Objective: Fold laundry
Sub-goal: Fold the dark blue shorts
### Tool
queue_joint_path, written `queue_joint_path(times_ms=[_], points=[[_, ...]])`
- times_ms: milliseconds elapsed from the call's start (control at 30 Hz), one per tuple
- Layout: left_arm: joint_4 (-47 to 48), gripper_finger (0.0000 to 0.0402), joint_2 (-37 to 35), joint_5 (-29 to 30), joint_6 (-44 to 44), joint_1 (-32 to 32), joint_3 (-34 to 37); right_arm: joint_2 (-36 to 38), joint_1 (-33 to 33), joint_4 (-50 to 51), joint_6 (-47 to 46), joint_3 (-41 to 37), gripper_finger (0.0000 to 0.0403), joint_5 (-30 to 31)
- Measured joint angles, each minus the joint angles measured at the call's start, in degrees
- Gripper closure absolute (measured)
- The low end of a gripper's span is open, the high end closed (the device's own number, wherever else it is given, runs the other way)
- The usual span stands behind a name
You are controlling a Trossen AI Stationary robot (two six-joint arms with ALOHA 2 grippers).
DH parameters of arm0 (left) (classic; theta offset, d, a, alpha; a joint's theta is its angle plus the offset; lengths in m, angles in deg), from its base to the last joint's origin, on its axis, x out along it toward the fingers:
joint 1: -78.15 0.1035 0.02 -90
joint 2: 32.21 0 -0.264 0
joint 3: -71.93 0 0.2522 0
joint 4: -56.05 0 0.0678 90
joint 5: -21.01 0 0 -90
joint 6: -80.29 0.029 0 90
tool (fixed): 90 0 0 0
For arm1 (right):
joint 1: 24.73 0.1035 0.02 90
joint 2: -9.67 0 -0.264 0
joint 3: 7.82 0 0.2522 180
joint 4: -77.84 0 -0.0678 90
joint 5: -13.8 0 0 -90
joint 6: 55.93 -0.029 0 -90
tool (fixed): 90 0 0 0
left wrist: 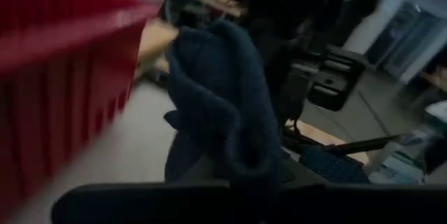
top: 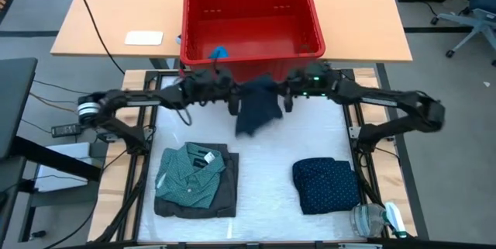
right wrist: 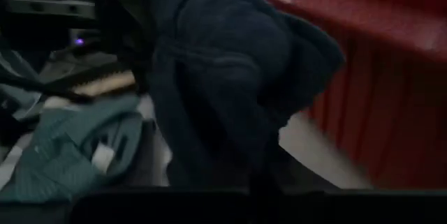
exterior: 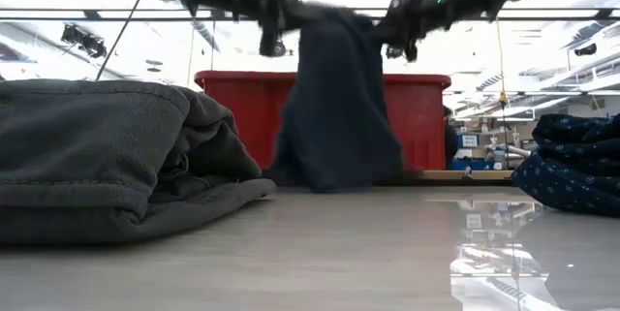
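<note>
A plain dark blue garment [top: 256, 109] hangs between my two grippers just in front of the red basket [top: 252, 24]. My left gripper [top: 232, 98] is shut on its upper left part, and my right gripper [top: 288, 96] on its upper right part. In the low view the garment [exterior: 334, 108] drapes down to about table height. A folded teal dotted shirt [top: 190, 173] lies on a folded charcoal grey piece [top: 226, 196] at the near left. A folded navy dotted piece [top: 325, 185] lies at the near right. My left gripper holds the garment's upper left end [exterior: 298, 22], coming roughly level from the table's left. The cloth hangs slack below it. One layer or several, I cannot tell. My right gripper holds the garment's upper right end [exterior: 380, 28], coming roughly level from the table's right. The cloth bunches at the hold and hangs below; its lower end [exterior: 329, 183] is down by the table top.
The red basket stands right behind the hanging garment, with a small blue item [top: 220, 51] inside. A white flat item [top: 144, 38] lies on the wooden table behind. A clear plastic object [top: 372, 219] sits at the near right corner. Bare table shows between the two folded stacks.
</note>
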Motion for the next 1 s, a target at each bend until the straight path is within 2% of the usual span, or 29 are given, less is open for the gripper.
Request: queue_joint_path(times_ms=[133,267,367,433,567,633,767,900,1000], points=[[7.9,0.0387,-2.0,0.2,8.4,-2.3,-5.9,5.5,2.6,3.4,0.3,0.0,0.0398,2.4],[18.2,0.0387,1.4,0.4,10.8,-6.2,-9.1,5.3,7.4,13.9,-3.3,-0.1,0.0398,4.6],[25.5,0.0383,7.2,0.1,7.7,-9.9,-9.0,2.3,12.2,19.9,-9.6,-1.9,0.0398,5.4],[28.8,0.0378,11.2,-1.9,3.7,-12.2,-9.0,0.2,15.7,20.2,-16.9,-3.9,0.0398,5.2],[29.0,0.0370,16.9,-8.5,-2.1,-15.3,-9.0,-3.2,22.6,17.9,-31.4,-7.7,0.0398,4.0],[28.6,0.0368,17.7,-9.1,-3.2,-15.6,-9.0,-4.1,24.5,16.3,-35.8,-8.7,0.0398,5.2],[28.8,0.0367,17.6,-6.9,-3.1,-12.9,-9.0,-5.7,22.0,14.0,-40.4,-9.4,0.0398,9.4],[28.9,0.0366,18.9,-5.3,-1.4,-8.8,-9.2,-9.6,17.3,13.2,-41.7,-9.8,0.0394,9.3],[29.5,0.0366,21.7,-4.5,-1.2,-6.5,-9.0,-13.0,14.3,13.5,-41.7,-9.9,0.0357,6.8]])
